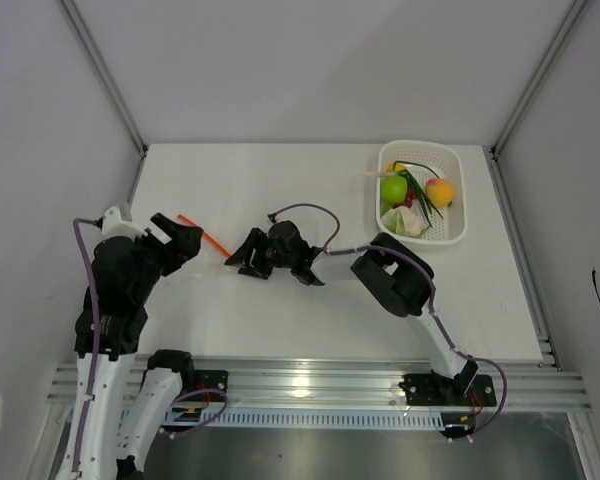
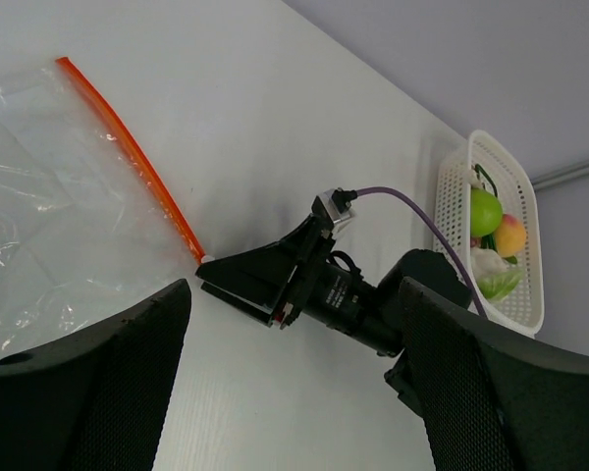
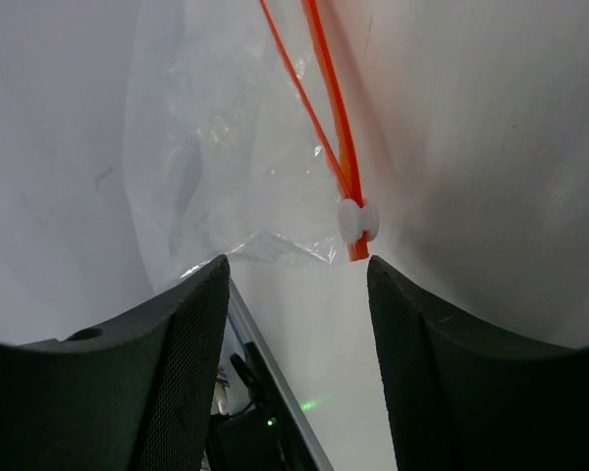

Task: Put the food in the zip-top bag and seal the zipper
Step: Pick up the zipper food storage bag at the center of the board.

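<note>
Clear crinkly plastic: the zip-top bag [image 2: 49, 177] lies flat on the white table [image 1: 280, 180], almost invisible from above except its red-orange zipper [image 1: 202, 234]. Over the bag hangs the left gripper [image 1: 183, 238], jaws wide, empty. At the bag's zipper end, near a white slider [image 3: 356, 220], the right gripper [image 3: 296, 265] is only partly open, empty. The food [image 1: 410, 195] sits well apart from the bag, in a white basket [image 1: 460, 226], pieces overlapping.

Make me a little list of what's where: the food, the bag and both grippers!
food: in the white basket, far right
zip-top bag: lying flat, empty
zipper: strips parted, white slider at one end
left gripper: open, holding nothing
right gripper: open, near the slider
</note>
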{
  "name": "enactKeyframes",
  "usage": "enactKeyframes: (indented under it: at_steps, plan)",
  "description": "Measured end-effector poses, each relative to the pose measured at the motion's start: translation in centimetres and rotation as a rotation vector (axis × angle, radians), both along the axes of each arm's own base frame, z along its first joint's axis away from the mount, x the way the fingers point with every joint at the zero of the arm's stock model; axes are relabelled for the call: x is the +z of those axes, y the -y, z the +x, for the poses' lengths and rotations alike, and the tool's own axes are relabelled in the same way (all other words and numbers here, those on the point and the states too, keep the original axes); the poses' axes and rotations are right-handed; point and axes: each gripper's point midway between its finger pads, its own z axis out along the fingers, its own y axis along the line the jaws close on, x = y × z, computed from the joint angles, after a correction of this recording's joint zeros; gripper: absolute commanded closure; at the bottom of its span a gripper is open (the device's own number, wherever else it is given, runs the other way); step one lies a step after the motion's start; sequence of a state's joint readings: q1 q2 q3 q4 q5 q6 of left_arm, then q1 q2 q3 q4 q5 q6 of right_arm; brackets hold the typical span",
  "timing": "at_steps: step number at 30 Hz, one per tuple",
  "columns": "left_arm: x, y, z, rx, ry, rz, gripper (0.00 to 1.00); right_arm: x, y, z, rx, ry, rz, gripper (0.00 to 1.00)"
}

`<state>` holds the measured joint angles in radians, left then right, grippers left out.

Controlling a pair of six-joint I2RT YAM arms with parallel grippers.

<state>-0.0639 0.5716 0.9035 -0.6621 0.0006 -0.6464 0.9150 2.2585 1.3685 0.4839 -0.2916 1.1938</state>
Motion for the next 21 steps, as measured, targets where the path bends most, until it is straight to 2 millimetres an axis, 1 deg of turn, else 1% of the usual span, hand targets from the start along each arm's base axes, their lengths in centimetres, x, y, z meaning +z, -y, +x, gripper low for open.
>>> enactKeyframes:
  at_steps: [8,11,14,15,17,18,19,20,21]
  plan:
    - [0.0,0.7,-0.3,-0.037,0.005,-0.013,0.14,-1.2,-0.2,1.2,-0.065,-0.001,-0.039,0.43]
    - [0.2,0.8,-0.4,-0.044,0.009,-0.015,0.14,-1.6,-0.4,1.6,-0.08,-0.001,-0.048,0.49]
    - [0.1,1.0,-0.4,-0.054,0.008,-0.018,0.15,-1.8,-1.0,2.2,-0.087,0.011,-0.052,0.62]
    - [0.1,1.0,-0.4,-0.056,0.008,-0.019,0.15,-2.1,-1.1,2.3,-0.087,0.014,-0.055,0.72]
    - [0.1,1.0,-0.4,-0.058,0.004,-0.019,0.15,-2.6,-1.1,2.5,-0.087,0.022,-0.066,0.81]
    - [0.0,1.0,-0.3,-0.058,0.0,-0.018,0.15,-2.8,-1.1,2.5,-0.087,0.026,-0.073,0.9]
    - [-0.2,1.1,-0.2,-0.06,-0.007,-0.017,0.16,-2.9,-1.0,2.5,-0.085,0.034,-0.078,0.96]
    - [-0.3,1.1,-0.1,-0.061,-0.014,-0.015,0.16,-3.0,-1.0,2.6,-0.082,0.046,-0.083,1.0]
    - [-0.6,1.1,0.0,-0.064,-0.025,-0.011,0.16,-2.9,-1.0,2.6,-0.079,0.059,-0.084,1.0]
